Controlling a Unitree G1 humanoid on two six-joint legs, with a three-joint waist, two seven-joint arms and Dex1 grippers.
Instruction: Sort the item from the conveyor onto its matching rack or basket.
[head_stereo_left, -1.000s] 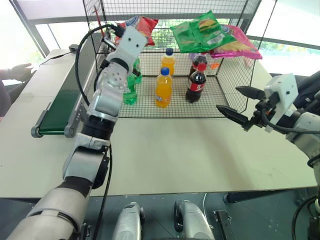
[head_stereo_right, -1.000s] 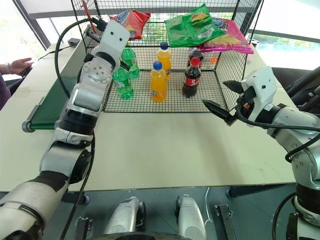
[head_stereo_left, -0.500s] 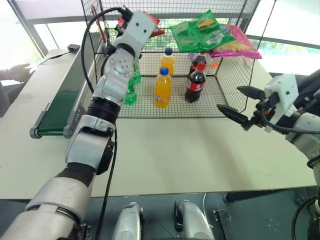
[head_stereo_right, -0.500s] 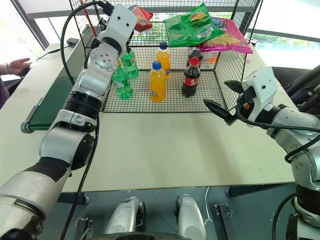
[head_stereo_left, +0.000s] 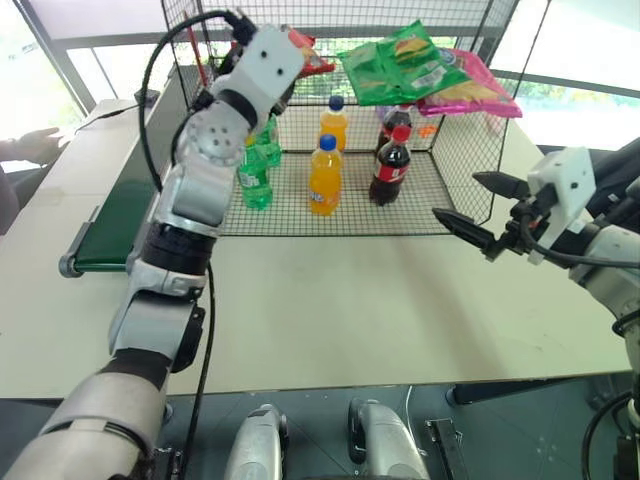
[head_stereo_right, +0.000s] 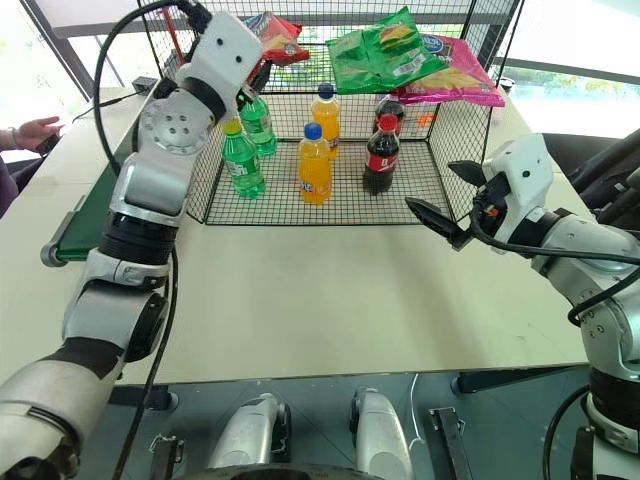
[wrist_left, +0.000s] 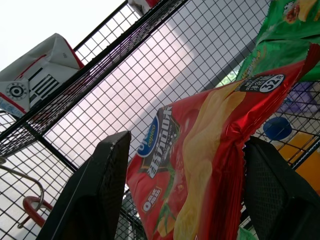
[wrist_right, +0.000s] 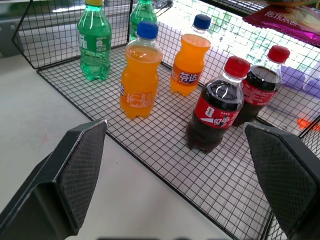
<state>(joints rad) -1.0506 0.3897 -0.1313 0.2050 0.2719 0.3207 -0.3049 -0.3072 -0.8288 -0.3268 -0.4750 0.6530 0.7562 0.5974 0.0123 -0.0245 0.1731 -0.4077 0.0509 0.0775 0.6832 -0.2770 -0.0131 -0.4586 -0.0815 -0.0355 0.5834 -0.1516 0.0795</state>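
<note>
The red snack bag (head_stereo_left: 306, 56) lies at the left end of the cage's top wire shelf (head_stereo_right: 312, 58), its near edge drooping over the rim. My left gripper (wrist_left: 186, 139) is raised right in front of it and stands open. Its two black fingers (wrist_left: 107, 175) point at the bag (wrist_left: 195, 165). The dark-green conveyor (head_stereo_left: 112, 225) runs along the table's left side with nothing on its belt. Out to the right of the cage, my right gripper (head_stereo_left: 456, 196) hovers open and empty above the table.
A green snack bag (head_stereo_left: 395, 65) and a pink one (head_stereo_left: 470, 92) lie on the same shelf further right. Below stand green bottles (head_stereo_left: 253, 180), orange bottles (head_stereo_left: 325, 175) and cola bottles (head_stereo_left: 390, 165). A person's hand (head_stereo_left: 40, 142) rests at the far left.
My left gripper has opened in front of the red bag, which rests on the shelf. That hand has drawn back and up a little. The right arm has kept still.
</note>
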